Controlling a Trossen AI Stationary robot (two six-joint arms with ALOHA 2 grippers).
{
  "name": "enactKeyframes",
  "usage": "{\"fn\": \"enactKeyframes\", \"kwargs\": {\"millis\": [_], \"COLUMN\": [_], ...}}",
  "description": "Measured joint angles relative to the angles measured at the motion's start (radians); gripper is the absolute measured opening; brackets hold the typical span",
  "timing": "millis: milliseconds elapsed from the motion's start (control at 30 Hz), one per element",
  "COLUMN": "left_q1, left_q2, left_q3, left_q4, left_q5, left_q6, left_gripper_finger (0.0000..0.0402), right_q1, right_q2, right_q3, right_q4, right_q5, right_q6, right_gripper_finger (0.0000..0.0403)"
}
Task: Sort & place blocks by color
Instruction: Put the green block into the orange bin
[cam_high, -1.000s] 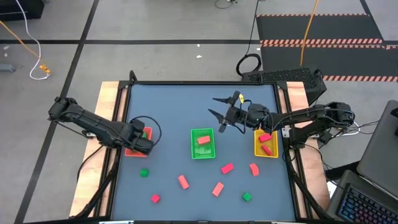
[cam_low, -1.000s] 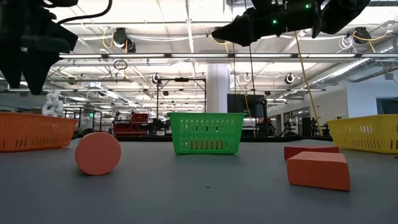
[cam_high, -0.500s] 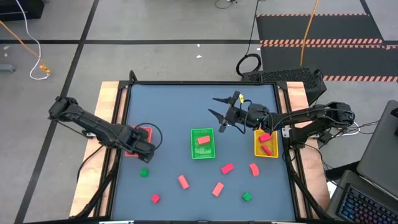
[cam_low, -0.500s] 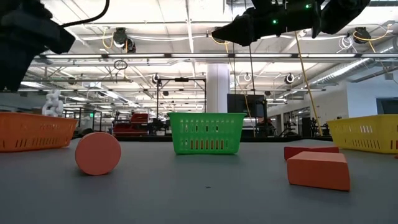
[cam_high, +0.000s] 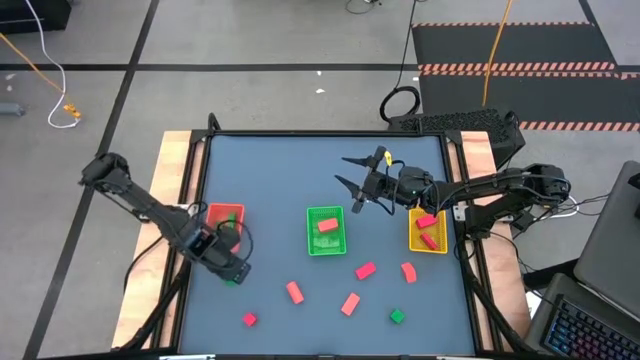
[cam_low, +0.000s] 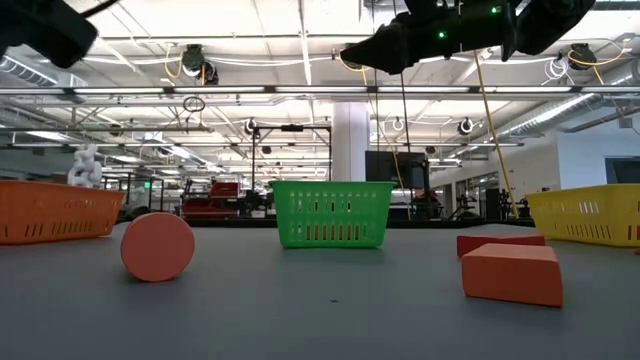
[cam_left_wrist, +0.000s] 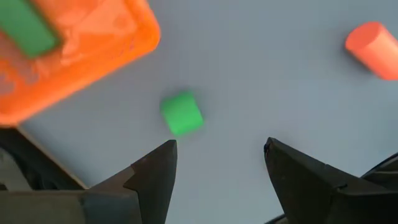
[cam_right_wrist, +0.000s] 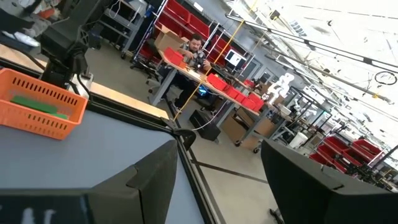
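Observation:
My left gripper (cam_high: 229, 268) (cam_left_wrist: 217, 155) is open and hovers over a small green cube (cam_left_wrist: 181, 113) that rests on the table just near of the orange tray (cam_high: 212, 214) (cam_left_wrist: 74, 56). A green bar (cam_left_wrist: 25, 28) lies in that tray. My right gripper (cam_high: 355, 185) (cam_right_wrist: 217, 162) is open and waits in the air beyond the green tray (cam_high: 326, 231), which holds a salmon block. Red blocks lie in the yellow tray (cam_high: 428, 231). Loose blocks on the near table: a salmon cylinder (cam_high: 295, 291) (cam_low: 158, 246), a salmon block (cam_high: 350, 303), red ones (cam_high: 365, 270) (cam_high: 408, 271) (cam_high: 249, 319), a green one (cam_high: 397, 316).
The three trays stand in a row across the table's middle: orange (cam_low: 50, 210), green (cam_low: 332, 213), yellow (cam_low: 590, 213). A salmon block (cam_low: 512, 273) and a red one (cam_low: 500, 242) lie near the low camera. A person (cam_right_wrist: 196, 46) sits at a bench far beyond the table.
My left gripper has swung from above the orange tray toward the table's near edge and now hangs over the green cube; the tray with its green bar is partly uncovered. The blocks and trays have stayed put.

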Motion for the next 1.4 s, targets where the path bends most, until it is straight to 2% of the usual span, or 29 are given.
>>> {"fn": "enactKeyframes", "kwargs": {"millis": [333, 500, 1100, 1333, 1400], "left_q1": [-0.167, -0.206, -0.196, -0.196, -0.195], "left_q2": [0.002, 0.043, 0.191, 0.245, 0.255], "left_q3": [0.0, 0.0, 0.0, 0.0, 0.0], "left_q4": [-0.004, -0.003, 0.003, 0.013, 0.021], "left_q5": [-0.006, -0.011, -0.012, -0.015, -0.043], "left_q6": [-0.332, -0.418, -0.449, -0.39, -0.366], "left_gripper_finger": [0.0241, 0.0241, 0.0241, 0.0241, 0.0241], "right_q1": [0.0, 0.0, 0.0, 0.0, 0.0], "right_q2": [0.0, 0.0, 0.0, 0.0, 0.0], "right_q3": [0.0, 0.0, 0.0, 0.0, 0.0], "right_q4": [0.0, 0.0, 0.0, 0.0, 0.0], "right_q5": [0.0, 0.0, 0.0, 0.0, 0.0], "right_q6": [0.0, 0.0, 0.0, 0.0, 0.0], "right_gripper_finger": [0.0227, 0.0227, 0.0226, 0.0226, 0.0226]}}
